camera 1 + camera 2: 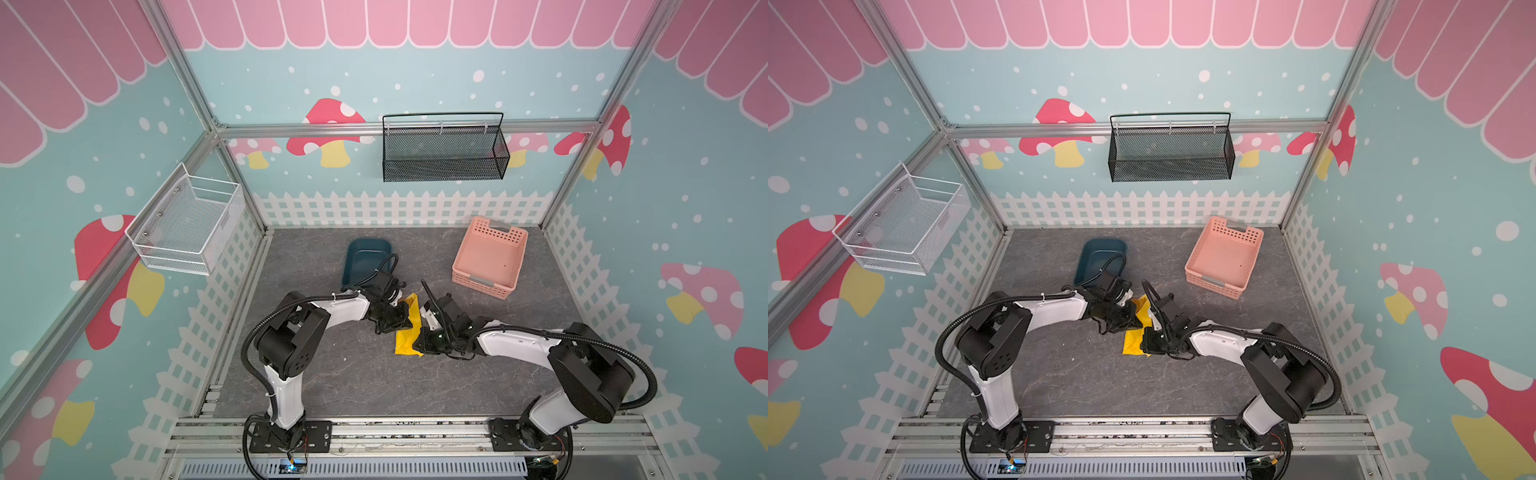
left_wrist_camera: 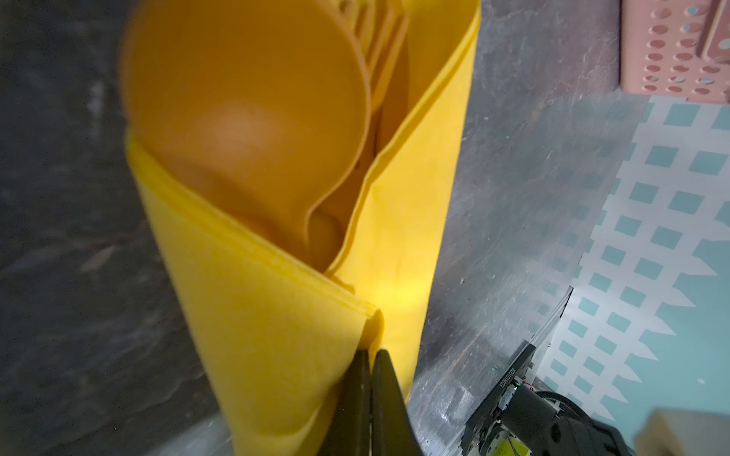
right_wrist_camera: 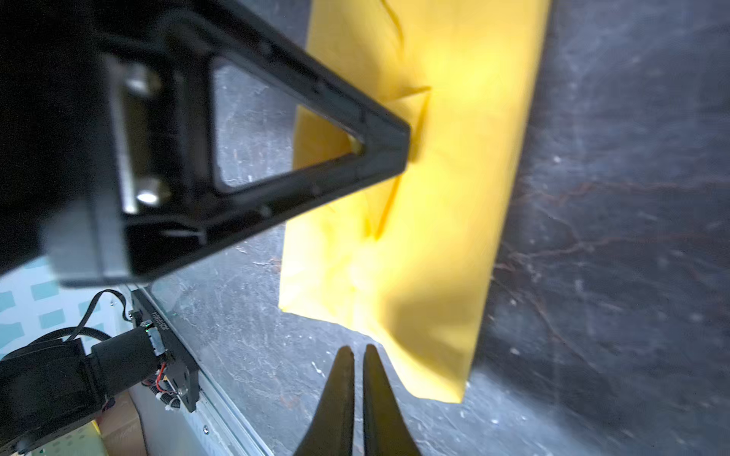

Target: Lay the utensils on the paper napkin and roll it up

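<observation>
Left gripper [image 2: 369,352] tight on paper napkin [image 2: 276,335] (utensils [image 2: 245,118] inside), right gripper [image 3: 357,349] nearly closed, perhaps empty; tub [image 1: 365,253] behind.

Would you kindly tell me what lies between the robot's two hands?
The folded yellow napkin lies between the left hand and the right hand, as both top views show; the left hand pinches its edge.

You're in a lab robot test cell, not a real room: aluminium extrusion frame [image 1: 409,126], printed mushroom-and-fence wall panels [image 1: 415,83], two arms [image 1: 345,309] on base plates [image 1: 291,434] bolted to a front rail [image 1: 411,436], grey stone-look tabletop [image 1: 357,374], white wire basket [image 1: 187,220] and black mesh basket [image 1: 444,166] hung on the walls.
</observation>
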Robot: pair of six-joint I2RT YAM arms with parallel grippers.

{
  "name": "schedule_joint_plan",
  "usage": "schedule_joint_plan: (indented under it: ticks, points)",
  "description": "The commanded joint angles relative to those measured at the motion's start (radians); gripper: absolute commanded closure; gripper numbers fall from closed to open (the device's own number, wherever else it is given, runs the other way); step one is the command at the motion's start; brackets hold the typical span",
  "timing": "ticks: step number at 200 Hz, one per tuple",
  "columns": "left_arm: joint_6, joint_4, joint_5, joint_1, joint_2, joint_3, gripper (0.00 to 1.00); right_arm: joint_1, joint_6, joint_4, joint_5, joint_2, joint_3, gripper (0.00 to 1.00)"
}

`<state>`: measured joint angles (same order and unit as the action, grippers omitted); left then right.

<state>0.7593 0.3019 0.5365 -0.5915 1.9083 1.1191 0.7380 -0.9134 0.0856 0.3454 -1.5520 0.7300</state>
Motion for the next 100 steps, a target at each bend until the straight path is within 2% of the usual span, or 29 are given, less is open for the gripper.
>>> schedule_joint_plan:
  ticks: [1,100]
  points:
    - [0.001,-0.001,-0.015,-0.004,0.009,0.006,1.00,-0.008,-0.020,0.011,-0.033,0.015,-0.021,0.90]
    - [0.003,0.014,-0.018,-0.004,-0.024,0.022,1.00,-0.008,0.010,0.010,-0.032,-0.068,-0.034,0.91]
